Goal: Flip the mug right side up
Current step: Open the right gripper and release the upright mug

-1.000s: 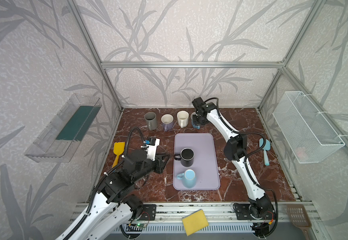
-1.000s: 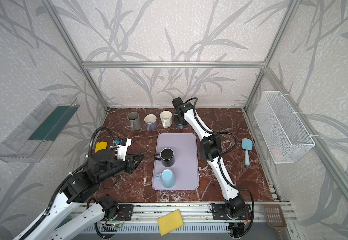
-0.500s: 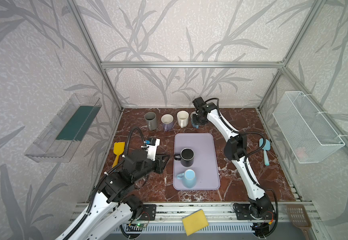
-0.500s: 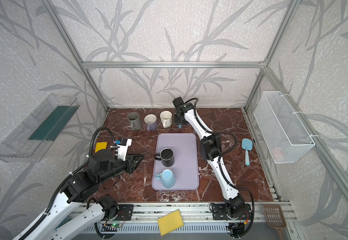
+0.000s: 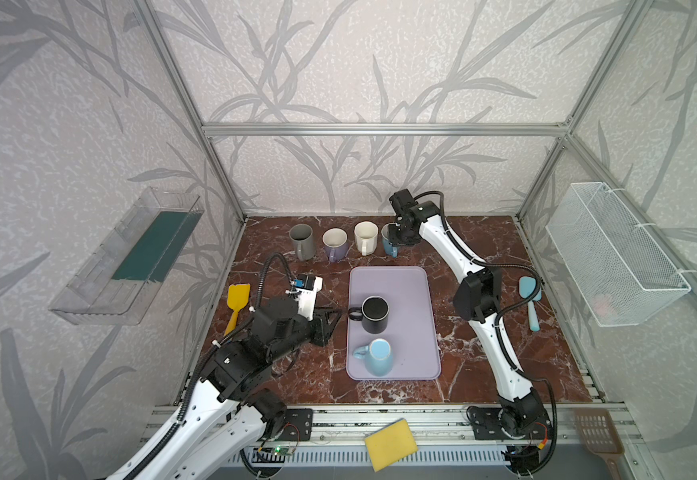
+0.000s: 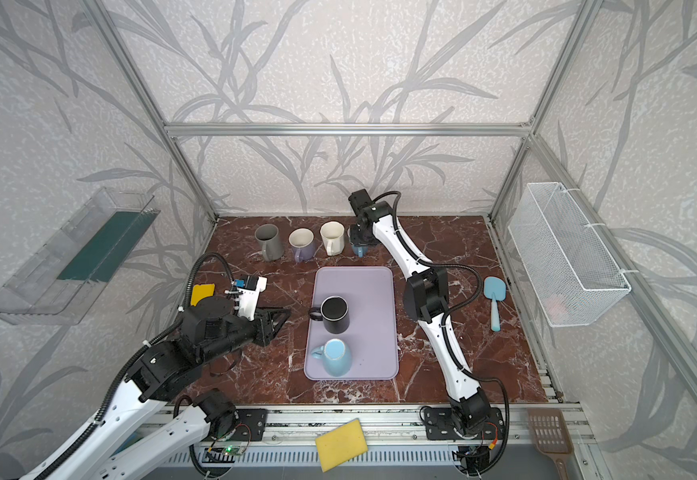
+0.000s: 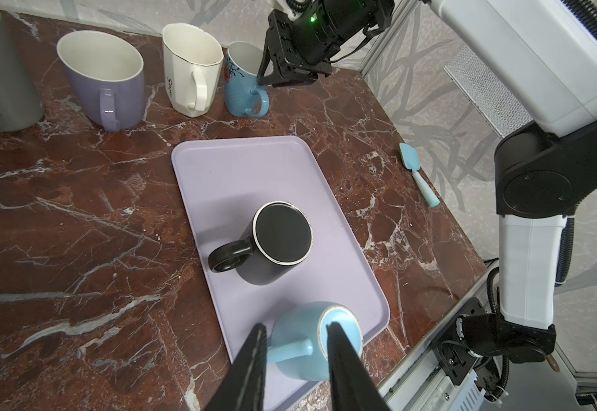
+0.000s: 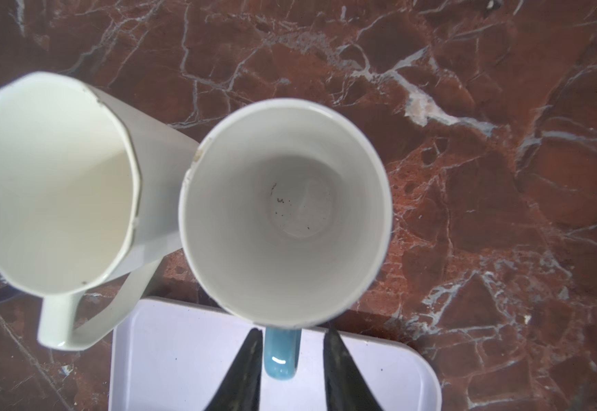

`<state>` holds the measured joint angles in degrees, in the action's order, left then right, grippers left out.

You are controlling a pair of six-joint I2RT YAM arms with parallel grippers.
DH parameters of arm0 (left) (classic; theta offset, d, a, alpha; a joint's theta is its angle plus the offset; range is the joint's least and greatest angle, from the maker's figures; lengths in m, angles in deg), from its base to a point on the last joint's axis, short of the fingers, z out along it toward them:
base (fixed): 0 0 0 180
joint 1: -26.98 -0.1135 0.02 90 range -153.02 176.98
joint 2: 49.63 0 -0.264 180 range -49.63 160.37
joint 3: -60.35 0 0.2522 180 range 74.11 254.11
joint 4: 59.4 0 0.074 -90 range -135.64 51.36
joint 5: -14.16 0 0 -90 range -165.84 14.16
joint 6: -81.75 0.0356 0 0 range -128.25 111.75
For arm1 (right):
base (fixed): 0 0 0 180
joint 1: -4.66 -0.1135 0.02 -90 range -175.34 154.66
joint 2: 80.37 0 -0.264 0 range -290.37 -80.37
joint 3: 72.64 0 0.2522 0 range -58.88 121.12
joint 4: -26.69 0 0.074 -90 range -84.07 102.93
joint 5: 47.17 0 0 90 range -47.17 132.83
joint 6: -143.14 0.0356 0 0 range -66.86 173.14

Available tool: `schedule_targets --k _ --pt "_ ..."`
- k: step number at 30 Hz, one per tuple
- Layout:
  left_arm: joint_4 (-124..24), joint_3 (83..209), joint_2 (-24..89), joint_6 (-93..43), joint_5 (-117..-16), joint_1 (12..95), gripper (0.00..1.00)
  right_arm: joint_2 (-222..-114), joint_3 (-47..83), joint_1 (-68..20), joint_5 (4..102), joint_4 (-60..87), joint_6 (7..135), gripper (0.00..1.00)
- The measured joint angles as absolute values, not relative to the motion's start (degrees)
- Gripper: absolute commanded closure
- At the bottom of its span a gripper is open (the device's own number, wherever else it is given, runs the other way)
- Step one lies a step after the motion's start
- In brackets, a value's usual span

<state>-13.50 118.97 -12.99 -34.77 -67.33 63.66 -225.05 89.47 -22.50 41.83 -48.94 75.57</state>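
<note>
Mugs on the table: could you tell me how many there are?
6. Back row: grey mug, purple mug, white mug, patterned blue mug. On the tray, inverted: black mug, light blue mug.

The left arm (image 5: pixel 251 357) reaches in low from the near-left corner, forearm almost level, wrist aiming the left gripper (image 5: pixel 335 312) toward the middle; its jaws stand narrowly apart (plainest in the left wrist view). The right arm (image 5: pixel 494 345) stretches from its near-right base to the far back, elbow raised, wrist bent so the right gripper (image 5: pixel 396 242) points straight down, jaws slightly parted.
</note>
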Motion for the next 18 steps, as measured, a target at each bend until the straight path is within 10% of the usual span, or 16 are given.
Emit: schedule_targets --k 18 --pt "-14.4 117.4 -4.7 -35.1 -71.5 63.7 0.64 -180.2 31.0 -23.2 49.2 -27.7 67.4 0.72"
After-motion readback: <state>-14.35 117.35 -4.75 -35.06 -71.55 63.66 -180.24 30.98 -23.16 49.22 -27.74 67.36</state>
